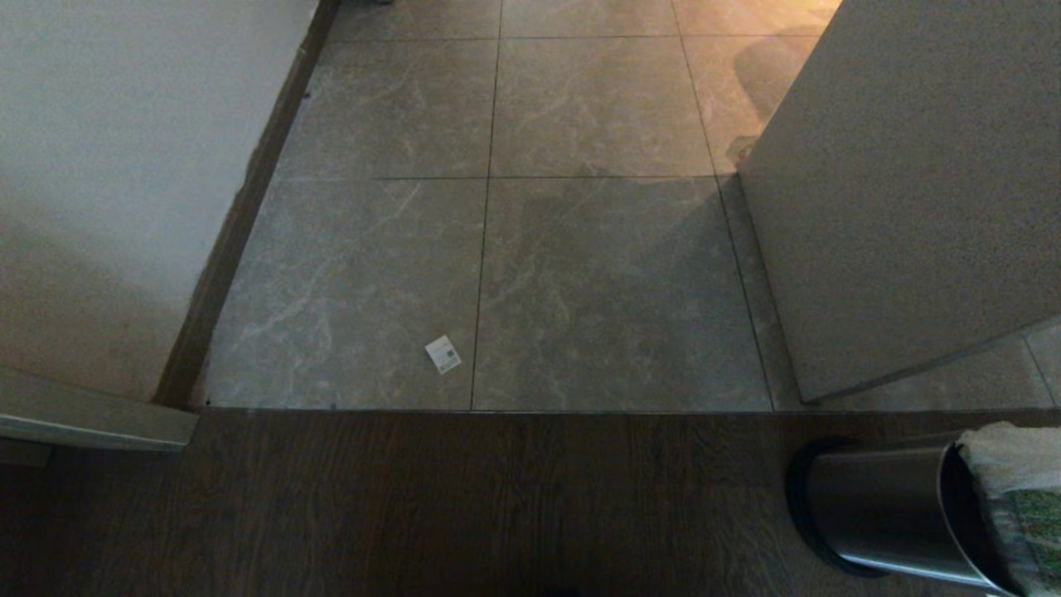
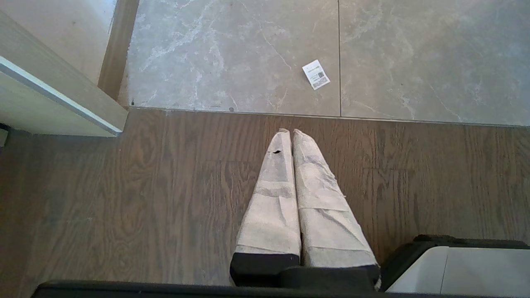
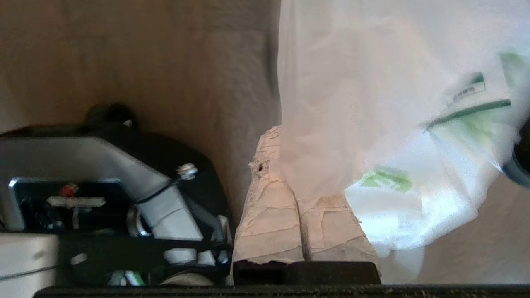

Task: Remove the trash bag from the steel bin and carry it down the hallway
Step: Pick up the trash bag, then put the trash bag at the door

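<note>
Thin crinkly white plastic trash bag with green print [image 3: 372, 124] clamped between closed tape-wrapped right hand [image 3: 285, 165], partly out of upright brushed-steel round bin [image 1: 887, 506] on dark wood floor [image 1: 414, 506] beside tiled hallway [image 1: 580, 249]; left hand [image 2: 290, 136] closed, empty, over wood floor.
</note>
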